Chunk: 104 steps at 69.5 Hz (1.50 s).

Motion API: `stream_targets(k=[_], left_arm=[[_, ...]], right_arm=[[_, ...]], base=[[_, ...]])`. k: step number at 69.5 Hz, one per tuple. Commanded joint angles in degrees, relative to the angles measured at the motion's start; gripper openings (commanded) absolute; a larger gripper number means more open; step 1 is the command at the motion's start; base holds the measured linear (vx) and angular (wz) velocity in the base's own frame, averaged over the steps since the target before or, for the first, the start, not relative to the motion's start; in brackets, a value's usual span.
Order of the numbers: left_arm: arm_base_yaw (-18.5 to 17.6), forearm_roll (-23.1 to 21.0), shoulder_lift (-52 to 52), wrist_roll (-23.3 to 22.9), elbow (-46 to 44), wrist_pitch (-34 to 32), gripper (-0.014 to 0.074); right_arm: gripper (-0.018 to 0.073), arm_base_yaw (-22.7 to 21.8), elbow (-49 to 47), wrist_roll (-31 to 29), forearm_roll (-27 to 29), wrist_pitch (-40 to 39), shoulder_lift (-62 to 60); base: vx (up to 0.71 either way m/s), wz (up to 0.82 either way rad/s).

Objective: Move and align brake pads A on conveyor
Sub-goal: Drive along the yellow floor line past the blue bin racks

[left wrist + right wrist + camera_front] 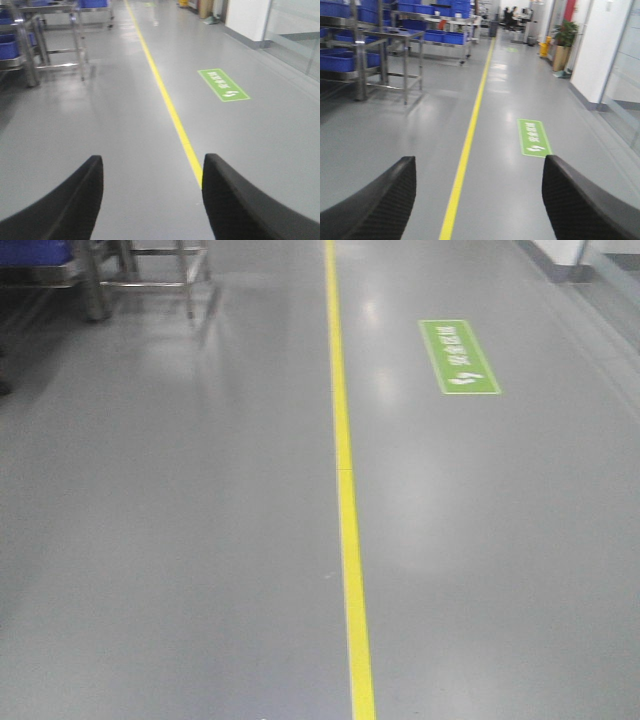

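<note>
The brake pads A and the conveyor are out of view in every frame. My left gripper (152, 160) is open, its two black fingers wide apart with only grey floor between them. My right gripper (479, 161) is open as well, nothing between its fingers, held above the floor. Both wrist views look down an aisle rather than at a work surface.
A yellow floor line (345, 490) runs straight ahead along the grey aisle, with a green floor sign (458, 356) to its right. Steel racks with blue bins (350, 55) stand on the left. A white wall and glass panel (615, 65) border the right side; a potted plant (564, 42) stands farther off.
</note>
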Motion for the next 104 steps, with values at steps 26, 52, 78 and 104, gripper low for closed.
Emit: stream_targets(k=[26,52,78,104], left_arm=[[-0.2,-0.3,0.91,-0.22,-1.34,-4.04,0.0408],[-0.14,-0.3,0.91,-0.22,-1.34,-4.05,0.0408],[-0.14,-0.3,0.91,-0.22,-1.34,-4.05,0.0408],[-0.14,-0.3,0.91,-0.22,-1.34,-4.1,0.0408]], right_arm=[[0.0515,-0.27,-1.35,-0.56,-0.34,-4.45,0.88],[0.0515,-0.27,-1.35,-0.56,-0.35,-4.46,0.88],[0.0515,-0.27,-1.35,-0.56,-0.35,-4.46,0.88],[0.0515,-0.27,-1.35,-0.56,-0.35,-4.46,0.88]], base=[[0.29,-0.31],[0.55,0.23],[0.69,0.08],[0.8,-0.12]])
